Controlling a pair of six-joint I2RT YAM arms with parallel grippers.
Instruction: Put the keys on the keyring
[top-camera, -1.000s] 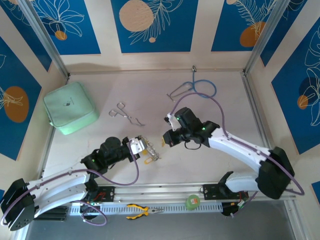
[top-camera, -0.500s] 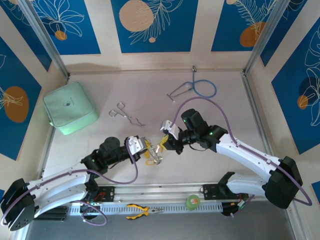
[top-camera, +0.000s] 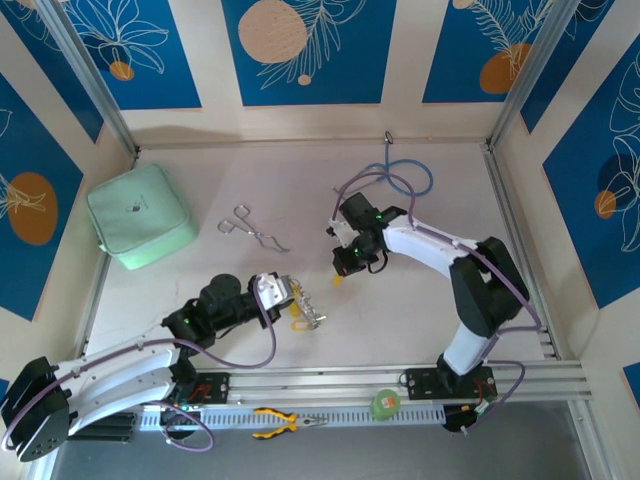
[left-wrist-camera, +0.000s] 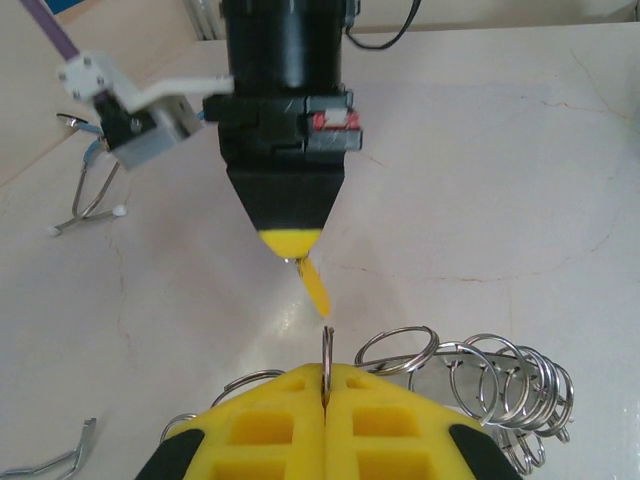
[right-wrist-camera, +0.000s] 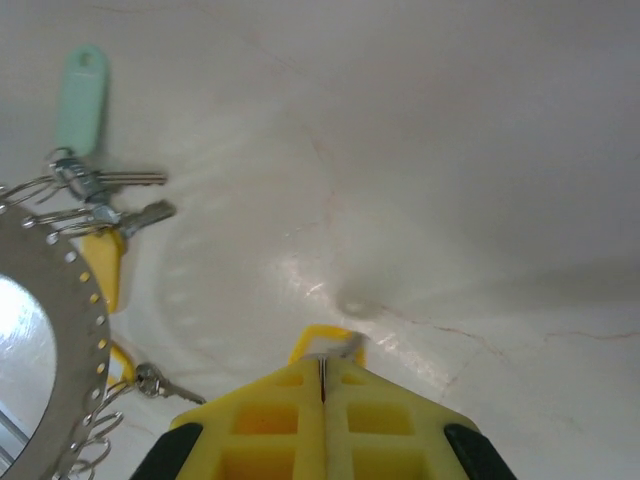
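Left gripper (left-wrist-camera: 327, 378) has its yellow pads pressed together on one thin wire loop of the keyring (left-wrist-camera: 495, 378), and the loop stands upright in the seam between them. Its wrist view also shows a fan of small split rings to the right of the pads. Facing it, the right gripper (left-wrist-camera: 290, 240) points nose-down with its jaws clamped on a yellow key (left-wrist-camera: 316, 287). That key hangs tilted from the tip and ends just above the held loop.

The right wrist view adds the keyring's flat perforated silver plate at its left edge. At the plate's rim hang one teal key (right-wrist-camera: 80, 100) and two more yellow-headed keys (right-wrist-camera: 105, 265), with three bare metal blades sticking out.

From above, the left arm lies low, stretched from the near-left corner toward the middle of the table (top-camera: 420, 320). The right arm is folded, elbow out to the right and forearm reaching back leftward.

Around them lie one mint pouch (top-camera: 140, 215), one pair of forceps (top-camera: 252, 230), one stethoscope (top-camera: 410, 180), one pair of yellow-handled pliers (top-camera: 285, 422) and one green tape roll (top-camera: 385, 403).
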